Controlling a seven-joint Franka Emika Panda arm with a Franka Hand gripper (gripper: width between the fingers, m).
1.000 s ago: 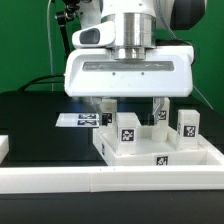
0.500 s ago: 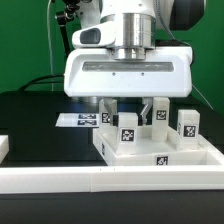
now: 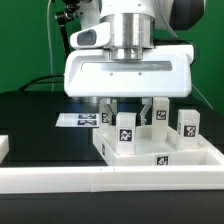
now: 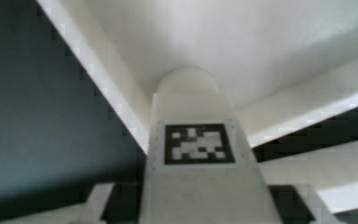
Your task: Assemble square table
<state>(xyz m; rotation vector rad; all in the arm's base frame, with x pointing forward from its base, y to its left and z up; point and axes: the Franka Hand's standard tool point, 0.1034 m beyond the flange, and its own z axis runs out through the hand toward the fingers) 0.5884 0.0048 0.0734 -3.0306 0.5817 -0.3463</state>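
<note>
Here, smooth white plastic: a blocky tagged leg (image 3: 125,135) at frame centre, pinched upright between the end effector (image 3: 128,108) fingers, above the rimmed square slab (image 3: 165,158) on the black tabletop (image 3: 40,125).

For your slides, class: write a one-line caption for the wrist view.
Gripper closed on a short white tagged block leg, above the white square tabletop slab.
</note>
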